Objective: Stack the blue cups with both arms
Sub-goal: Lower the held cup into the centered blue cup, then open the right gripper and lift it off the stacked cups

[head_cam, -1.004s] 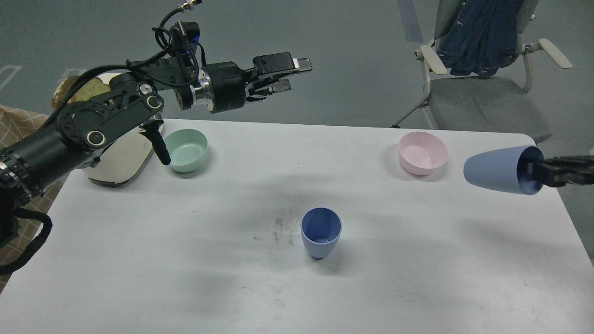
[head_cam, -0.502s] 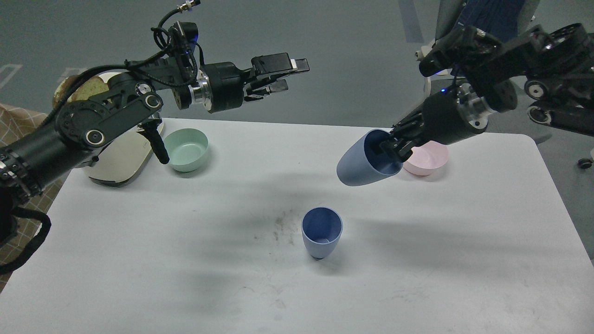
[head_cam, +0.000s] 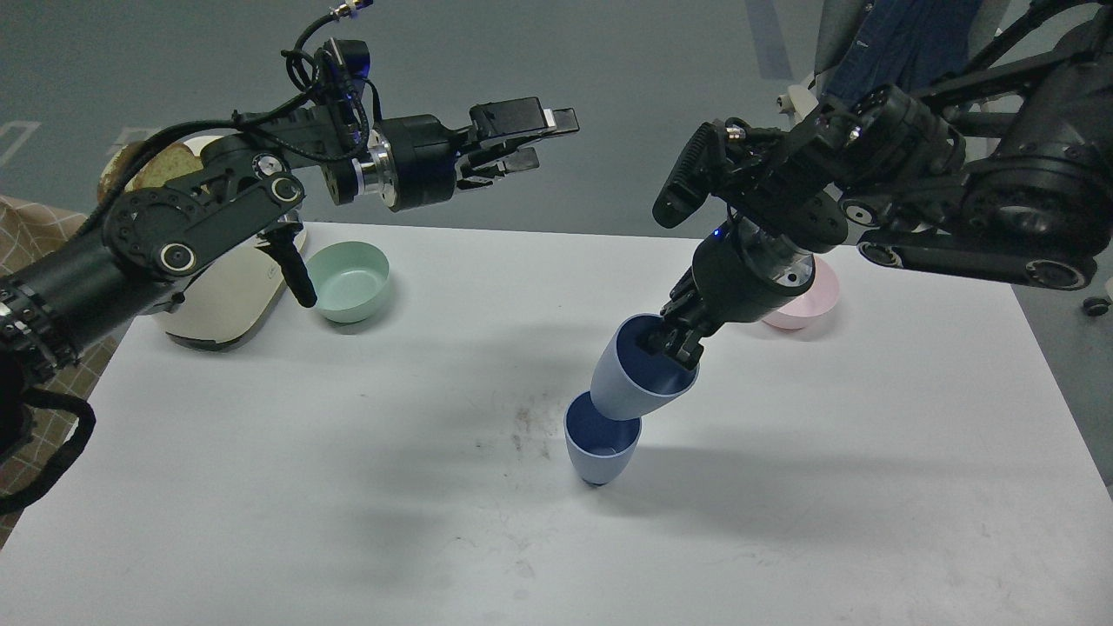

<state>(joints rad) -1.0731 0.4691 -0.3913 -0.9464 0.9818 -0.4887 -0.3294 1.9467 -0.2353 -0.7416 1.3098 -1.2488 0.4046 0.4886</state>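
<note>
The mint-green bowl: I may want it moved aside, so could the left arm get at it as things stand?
Probably yes. The left gripper hangs empty above the table's far edge, the mint-green bowl sits below that arm, and nothing covers the bowl.

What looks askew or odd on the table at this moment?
The held blue cup in the right gripper is tilted over the upright blue cup. Dark smudges mark the table.

left tool (head_cam: 520, 143) raised, right tool (head_cam: 680, 341) lowered
</note>
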